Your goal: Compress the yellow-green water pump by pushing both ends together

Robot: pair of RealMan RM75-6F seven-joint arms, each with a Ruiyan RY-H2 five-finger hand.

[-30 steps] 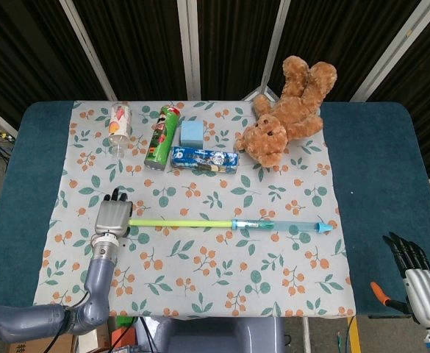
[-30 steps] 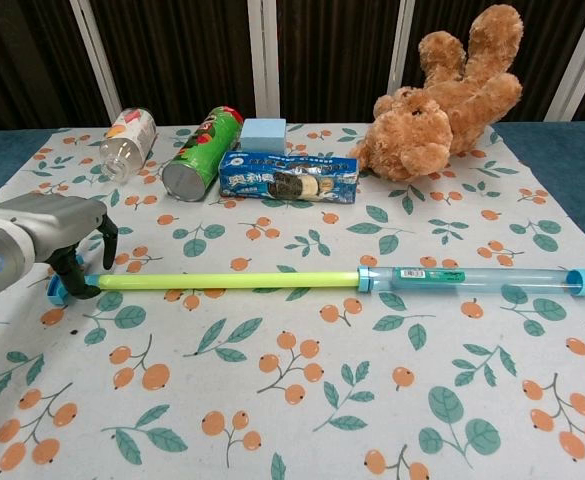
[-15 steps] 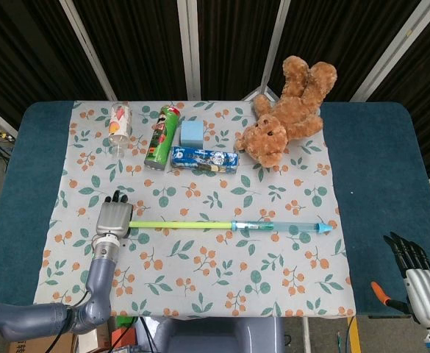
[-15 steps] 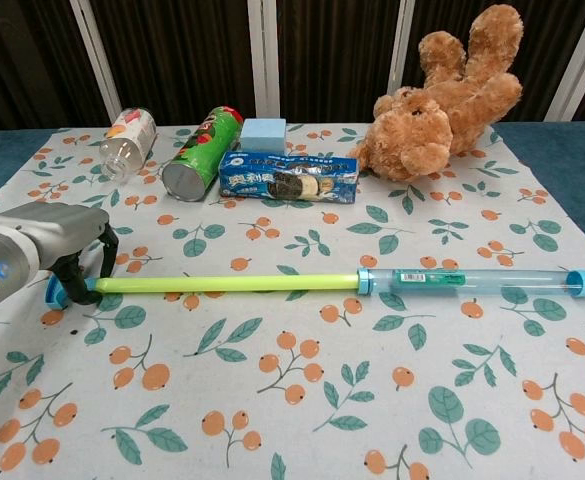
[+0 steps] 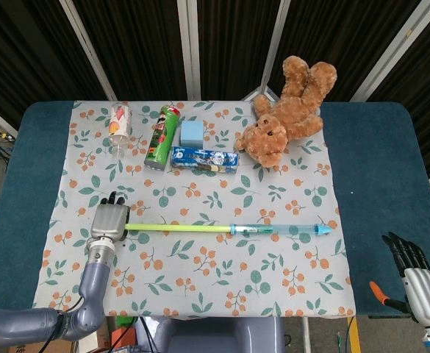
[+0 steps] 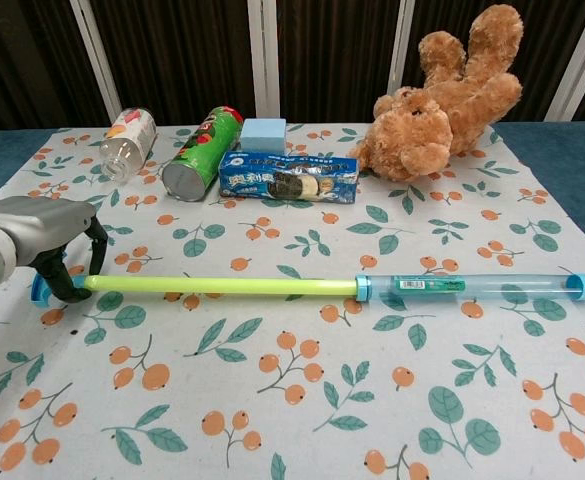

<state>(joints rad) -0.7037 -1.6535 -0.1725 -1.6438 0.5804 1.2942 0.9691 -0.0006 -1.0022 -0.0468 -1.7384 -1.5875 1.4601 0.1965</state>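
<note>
The water pump lies across the floral cloth, fully extended: a yellow-green rod (image 5: 178,228) (image 6: 222,286) on the left runs into a clear blue barrel (image 5: 273,230) (image 6: 462,285) on the right. My left hand (image 5: 108,220) (image 6: 32,235) is at the rod's left end, fingers curled around the blue handle (image 6: 42,290). My right hand (image 5: 420,283) hangs off the table's front right corner, well apart from the barrel's tip (image 5: 323,229), fingers straight and holding nothing. The chest view does not show the right hand.
Along the back of the cloth lie a plastic bottle (image 5: 118,125), a green chips can (image 5: 162,137), a blue block (image 5: 192,132), a blue biscuit pack (image 5: 205,159) and a brown teddy bear (image 5: 288,110). The orange tip beside my right hand is its own thumb.
My left hand has drawn the handle end a little to the left, while the barrel barely moved. The right hand has barely moved.
</note>
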